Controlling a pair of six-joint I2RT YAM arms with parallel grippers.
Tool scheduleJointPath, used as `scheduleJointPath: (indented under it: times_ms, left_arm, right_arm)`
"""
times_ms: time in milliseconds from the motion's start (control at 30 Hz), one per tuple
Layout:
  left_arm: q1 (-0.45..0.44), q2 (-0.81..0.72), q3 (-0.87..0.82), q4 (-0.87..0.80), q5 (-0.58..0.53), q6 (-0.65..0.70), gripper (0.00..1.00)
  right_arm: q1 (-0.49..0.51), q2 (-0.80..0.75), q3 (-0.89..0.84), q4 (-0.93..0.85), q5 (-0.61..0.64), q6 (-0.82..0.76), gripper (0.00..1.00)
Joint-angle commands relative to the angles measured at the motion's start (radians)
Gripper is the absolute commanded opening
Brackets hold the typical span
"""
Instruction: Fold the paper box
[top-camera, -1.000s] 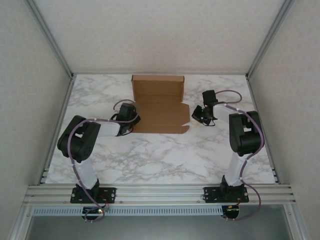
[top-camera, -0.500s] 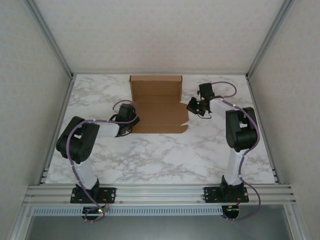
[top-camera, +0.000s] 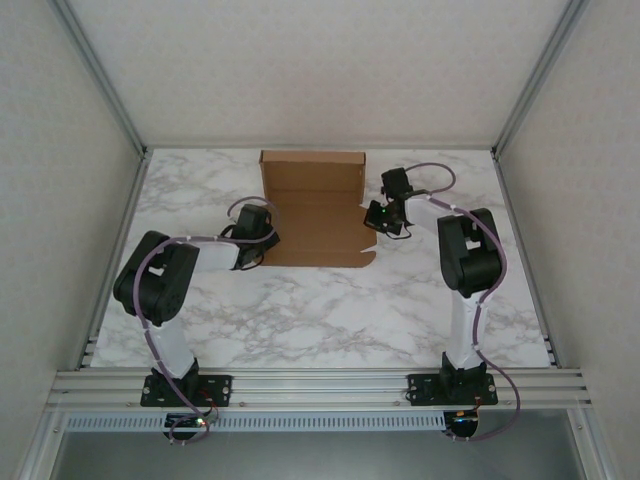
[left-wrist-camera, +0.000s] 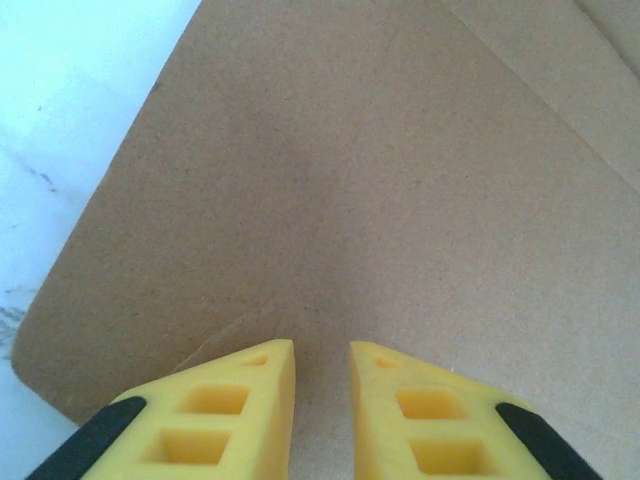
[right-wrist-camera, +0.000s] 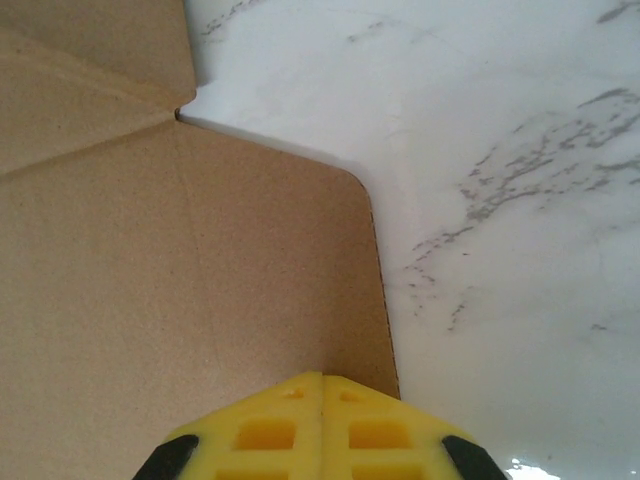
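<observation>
The left hand (left-wrist-camera: 322, 365), fingers (left-wrist-camera: 230, 400) a narrow gap apart and pinching nothing, bears on the paper box (top-camera: 315, 205) at its 9 o'clock edge, seemingly to pin the sheet to the bench (top-camera: 300, 310). The right hand (right-wrist-camera: 322, 385), pressed together into a wedge, meets the 3 o'clock flap (right-wrist-camera: 250, 270), probably to push it up. The box lies toward the bench's 12 o'clock.

White marble-look tabletop (top-camera: 320, 310), pale textured enclosure walls (top-camera: 300, 70), aluminium rails (top-camera: 320, 385) along near edge, even light.
</observation>
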Motion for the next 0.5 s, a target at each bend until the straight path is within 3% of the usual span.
scheduleJointPath:
  times_ms: [0, 167, 467]
  left_arm:
    - [0.010, 0.064, 0.036, -0.081, -0.006, 0.015, 0.22]
    - [0.017, 0.150, 0.140, -0.095, 0.016, 0.029, 0.23]
    - [0.044, 0.266, 0.352, -0.121, 0.088, 0.052, 0.29]
  right_arm:
    - [0.030, -0.024, -0.092, -0.109, 0.063, -0.017, 0.00]
    - [0.088, -0.126, -0.273, -0.011, 0.068, 0.036, 0.00]
    - [0.328, -0.341, -0.528, 0.179, 0.093, 0.179, 0.00]
